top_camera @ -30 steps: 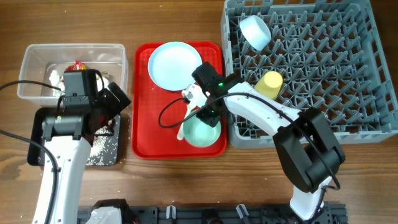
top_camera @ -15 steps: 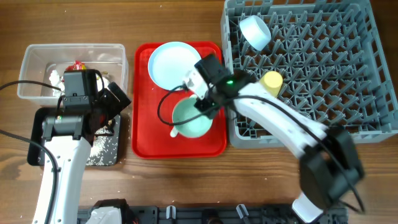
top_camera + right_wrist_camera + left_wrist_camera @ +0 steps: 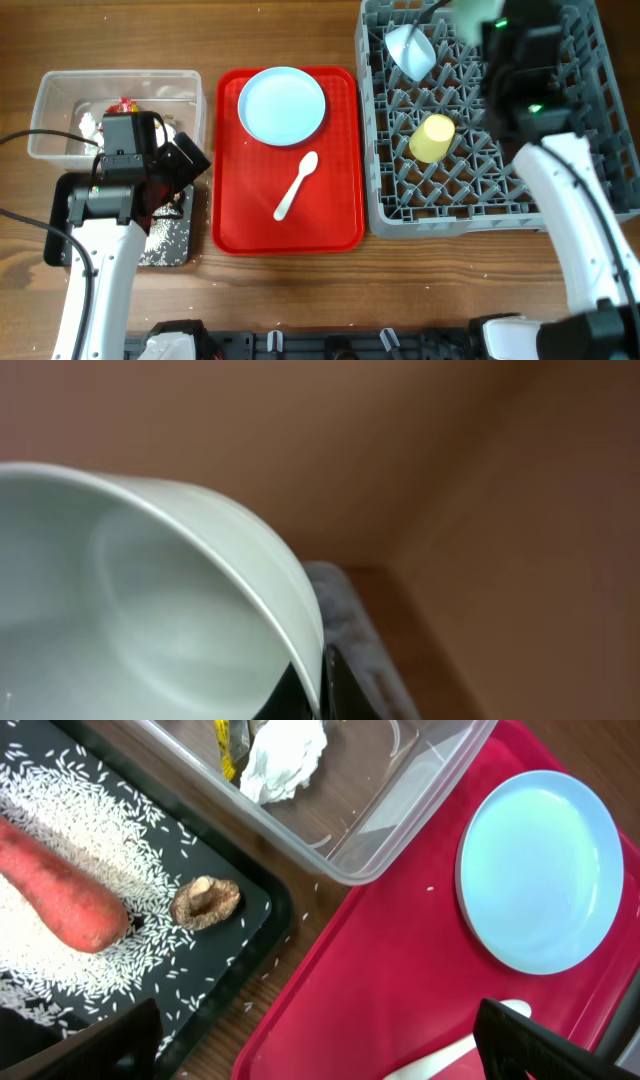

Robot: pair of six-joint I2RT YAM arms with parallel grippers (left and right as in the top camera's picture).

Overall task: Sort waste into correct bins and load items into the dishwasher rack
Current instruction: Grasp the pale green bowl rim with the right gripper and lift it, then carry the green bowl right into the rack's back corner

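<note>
Right claw (image 3: 318, 682) high over rack (image 3: 450, 190), pinching bowl (image 3: 150, 610) rim

The overhead camera looks straight down on the table (image 3: 300, 30), wide enough to take in the clear tub (image 3: 45, 120) at 9 o'clock and the rack (image 3: 560, 120) at 2. The left wrist camera looks down from close by, sharing that tub's corner and the plate (image 3: 540, 870), at its 3 o'clock, with the overhead view. The right wrist camera sits very near a pale green bowl (image 3: 130, 610), which fills 6 to 10 o'clock.
</note>
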